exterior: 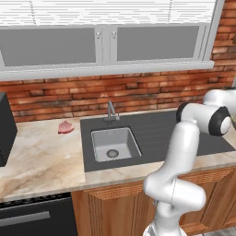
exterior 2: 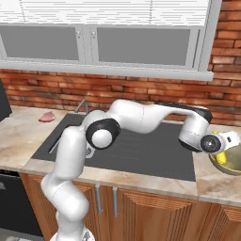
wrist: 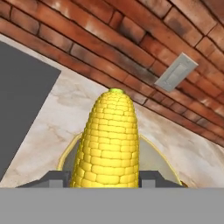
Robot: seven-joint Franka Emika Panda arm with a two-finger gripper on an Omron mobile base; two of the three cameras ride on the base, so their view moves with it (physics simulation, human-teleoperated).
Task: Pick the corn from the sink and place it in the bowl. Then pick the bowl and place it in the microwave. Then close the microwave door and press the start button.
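the sink [exterior: 115, 144] lay emptied and the claw [wrist: 108, 178] pinched the corn [wrist: 109, 140] just over the bowl [exterior 2: 230, 165] on the worktop [wrist: 57, 118], so the drop, the microwave trip, door and start button remained undone.

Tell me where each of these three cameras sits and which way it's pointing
Left base view: behind the arm's left, looking down over the sink; the arm's elbow rises at lower right.
Right base view: behind its right, facing the same sink panel; the arm reaches right to the bowl.
Hand view: on the hand, looking along the end effector, shut on the corn, over the bowl, brick wall beyond.
Both base views share the pink lump.
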